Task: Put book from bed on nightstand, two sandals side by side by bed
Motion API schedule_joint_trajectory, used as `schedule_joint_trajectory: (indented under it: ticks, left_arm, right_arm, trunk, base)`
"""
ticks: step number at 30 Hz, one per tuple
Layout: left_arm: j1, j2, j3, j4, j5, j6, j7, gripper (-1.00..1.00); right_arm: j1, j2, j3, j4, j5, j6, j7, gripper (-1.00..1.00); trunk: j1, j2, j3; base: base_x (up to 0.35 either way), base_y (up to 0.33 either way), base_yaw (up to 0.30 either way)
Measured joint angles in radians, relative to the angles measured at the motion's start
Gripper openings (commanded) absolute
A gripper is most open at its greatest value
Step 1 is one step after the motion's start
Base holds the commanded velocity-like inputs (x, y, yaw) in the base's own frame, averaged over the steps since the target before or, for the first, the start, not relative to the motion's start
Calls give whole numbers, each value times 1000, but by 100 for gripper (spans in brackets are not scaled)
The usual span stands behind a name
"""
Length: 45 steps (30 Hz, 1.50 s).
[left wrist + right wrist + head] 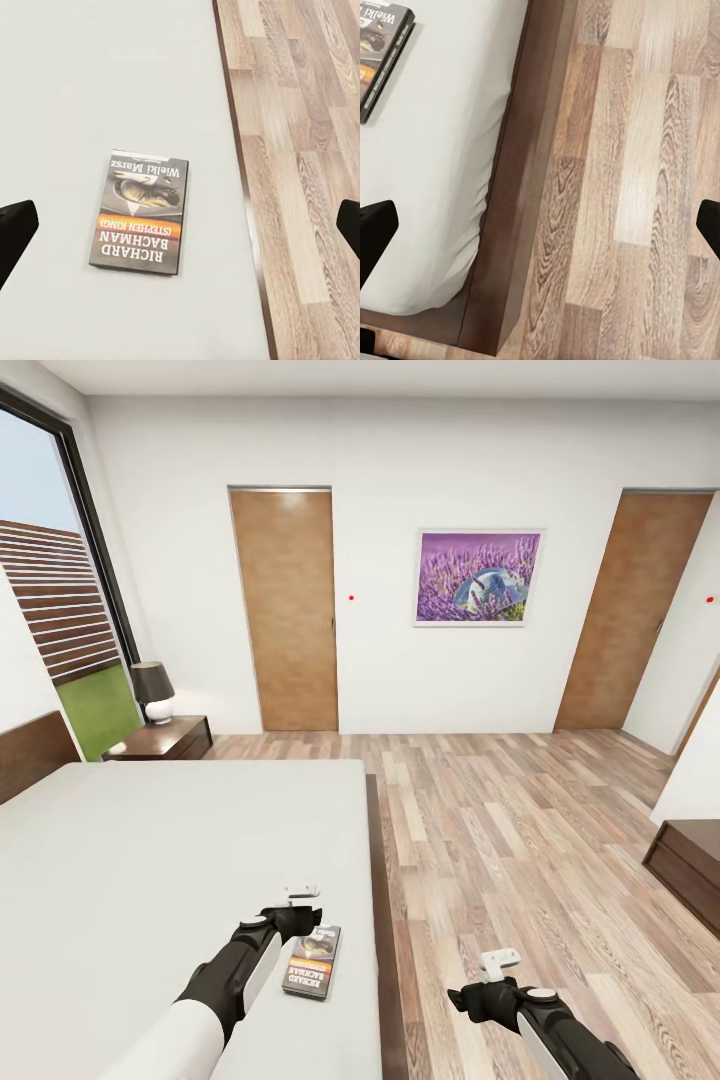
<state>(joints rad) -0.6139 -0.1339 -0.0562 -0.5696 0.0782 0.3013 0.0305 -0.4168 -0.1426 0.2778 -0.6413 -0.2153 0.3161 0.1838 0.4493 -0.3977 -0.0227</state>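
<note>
Nothing done yet: book (313, 961) lies flat on bed (150, 860), left gripper (300, 905) above it with fingers spread; right gripper (498, 972) likewise spread; nightstand (165, 740) far off.

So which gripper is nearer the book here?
Left. The left gripper hovers over the bed, just beside the book. The right gripper hangs over the floor, past the bed's edge.

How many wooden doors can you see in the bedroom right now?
2: one door on the far wall near the nightstand, another door toward the right corner. More may lie outside the view.
</note>
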Motion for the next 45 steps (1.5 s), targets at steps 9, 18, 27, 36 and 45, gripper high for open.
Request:
schedule_joint_trajectory:
  ticks: [9, 18, 27, 36, 45]
  left_arm:
    - [28, 14, -5, -4, -1, -13, -1, 100]
    - [79, 19, -8, -5, 0, -20, -1, 100]
    - [104, 20, -9, -5, -1, -23, 0, 100]
    - [105, 20, -10, -3, -4, -48, 0, 100]
    - [106, 19, -11, -1, -6, -57, 0, 100]
  right_arm:
    - [28, 7, -9, 3, 2, -2, -8, 100]
    - [42, 12, -12, 5, 2, -3, -10, 100]
    - [44, 13, -13, 5, 3, -3, -10, 100]
    - [45, 14, -13, 5, 3, -3, -10, 100]
    - [45, 14, -12, 5, 3, -3, -10, 100]
  trunk:
    - [0, 0, 0]
    - [0, 0, 0]
    - [0, 0, 0]
    - [0, 0, 0]
    - [0, 0, 0]
  base:
    - [0, -65, -2]
    - [0, -54, 0]
    - [0, -63, 0]
    - [0, -119, 0]
    - [0, -69, 0]
